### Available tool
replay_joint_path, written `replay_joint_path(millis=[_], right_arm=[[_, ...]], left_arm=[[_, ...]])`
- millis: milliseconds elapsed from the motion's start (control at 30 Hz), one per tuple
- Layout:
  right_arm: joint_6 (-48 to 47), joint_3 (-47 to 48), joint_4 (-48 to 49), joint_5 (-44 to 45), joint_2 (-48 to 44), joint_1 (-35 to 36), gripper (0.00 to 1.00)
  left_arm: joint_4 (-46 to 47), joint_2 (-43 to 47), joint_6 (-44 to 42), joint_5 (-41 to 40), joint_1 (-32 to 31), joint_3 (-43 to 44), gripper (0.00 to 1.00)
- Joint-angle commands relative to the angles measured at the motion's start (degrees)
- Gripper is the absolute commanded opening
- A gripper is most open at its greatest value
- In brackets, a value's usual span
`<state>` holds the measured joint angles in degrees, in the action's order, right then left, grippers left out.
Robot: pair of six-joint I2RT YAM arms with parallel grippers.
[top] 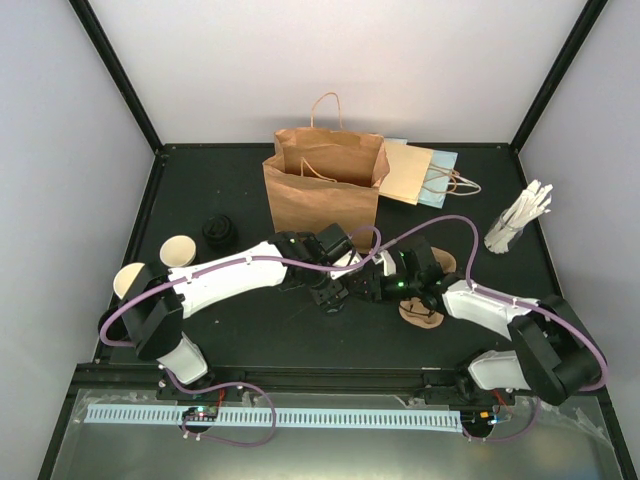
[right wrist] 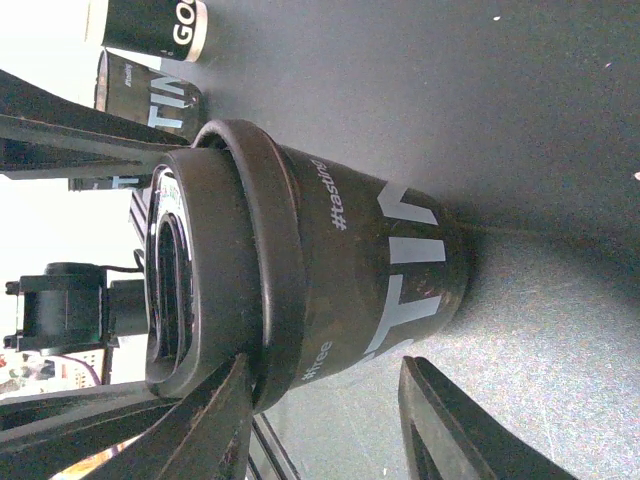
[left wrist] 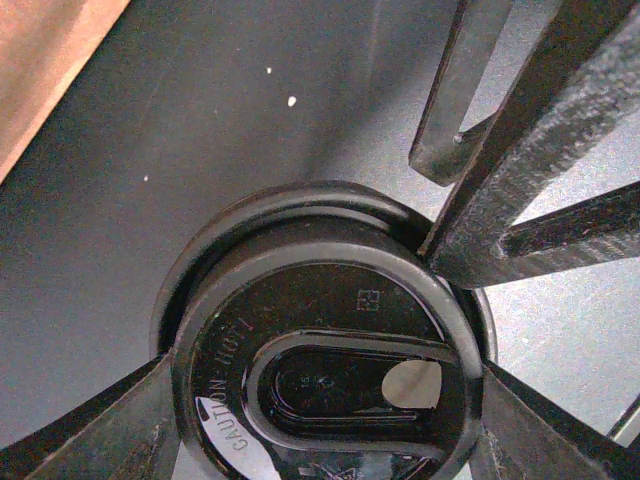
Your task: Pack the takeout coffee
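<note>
1 lidded cup (right wrist: 340, 270) | left gripper (left wrist: 325, 400) pinching it (either side) | right gripper (right wrist: 330, 410) spread

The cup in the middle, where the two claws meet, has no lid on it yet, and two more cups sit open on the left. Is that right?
Not quite. The middle cup already has a black lid on it. The left wrist view looks straight down on the lid, with its hot warning printed on top. The two other cups on the left are open, just as you said.
</note>
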<state>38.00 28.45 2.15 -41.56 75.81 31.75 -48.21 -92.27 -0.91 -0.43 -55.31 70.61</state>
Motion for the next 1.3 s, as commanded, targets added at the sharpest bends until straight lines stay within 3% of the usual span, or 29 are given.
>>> replay_joint_path(millis=[0,533,867,1267], right_arm=[[0.63,-4.0,-2.56,6.27,2.49,0.53,0.43],[3.2,0.68,-6.61,10.07,-0.51,0.34,0.45],[2.24,3.69,-9.47,11.93,-7.11,0.26,0.46],[-0.25,5.6,-10.42,8.09,-10.98,0.33,0.47]], left_arm=[[-0.78,-3.43,1.08,2.08,-0.5,-1.42,0.66],[0.61,-3.57,3.11,4.02,-0.91,-3.63,0.66],[0.6,-4.3,4.33,2.93,-1.2,-3.38,0.65],[0.4,-4.24,4.16,3.0,-1.2,-3.03,0.65]])
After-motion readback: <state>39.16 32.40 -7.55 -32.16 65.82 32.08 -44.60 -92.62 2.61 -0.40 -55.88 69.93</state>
